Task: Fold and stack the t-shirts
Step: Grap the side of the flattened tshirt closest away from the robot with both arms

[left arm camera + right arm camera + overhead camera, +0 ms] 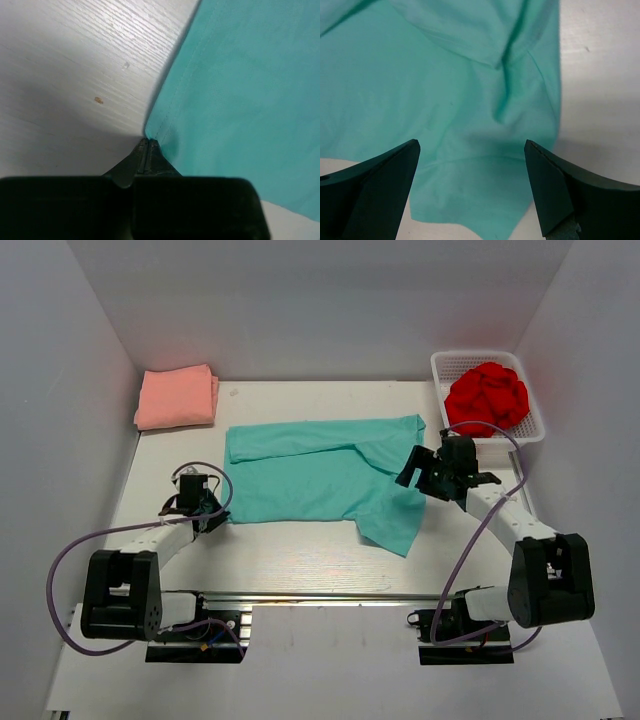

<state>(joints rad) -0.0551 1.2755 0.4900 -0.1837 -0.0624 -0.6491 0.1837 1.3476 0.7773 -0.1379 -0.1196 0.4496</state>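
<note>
- We see the salmon-pink t-shirt (177, 397) folded into a neat block at about 10 o'clock on the table (300, 565), well apart from both arms.
- The left gripper (212, 518) sits low at 8 o'clock. In its wrist view, its fingers (148, 146) are pressed together and pinch the very corner of the teal t-shirt (240, 100) at the hem.
- The teal t-shirt (320, 480) lies mostly flat at the table's centre. Its far edge is doubled over, and one part trails off towards 5 o'clock.
- The right gripper (425, 475) hangs at 3 o'clock over that shirt's right side. Its wrist view shows the jaws spread wide with nothing between them, and rumpled teal cloth (420, 90) beneath the right gripper (472, 147).
- The white mesh basket (540, 430) stands at 2 o'clock against the right wall. It holds the red t-shirt (487, 397), crumpled into a heap that rises above the rim, and we find nothing else inside it.
</note>
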